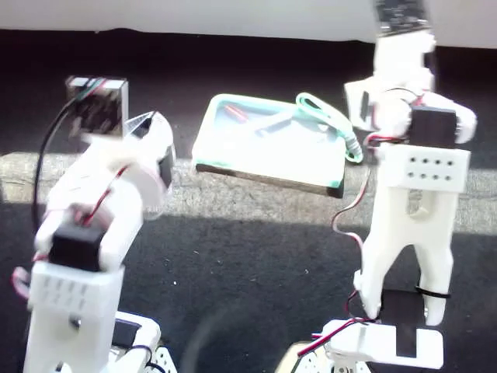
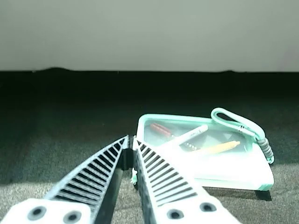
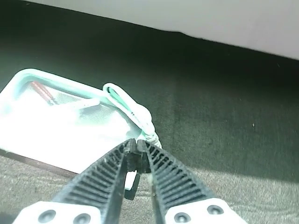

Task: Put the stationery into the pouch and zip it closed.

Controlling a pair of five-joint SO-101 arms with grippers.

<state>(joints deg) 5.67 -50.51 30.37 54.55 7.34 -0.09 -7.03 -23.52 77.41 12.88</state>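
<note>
Left wrist view: the left gripper (image 2: 131, 141), ribbed jaws together, noses a corner of the pouch (image 2: 224, 170); right wrist view: the right gripper (image 3: 137, 150), also closed, sits by the coiled cord (image 3: 145, 125) at its 3 o'clock end. Closing it wants one corner pinned and a level pull, since this soft, glossy, mint-edged rectangle, at 12 o'clock on the table (image 1: 233, 256) with slim pens (image 2: 187, 136) inside, could buckle.

No text, label, number or sign can be read on any surface in these views. One short dark marking shows on the stationery inside the pouch (image 2: 243, 164), just beside the white pen (image 2: 187, 136). It is too small to read.
</note>
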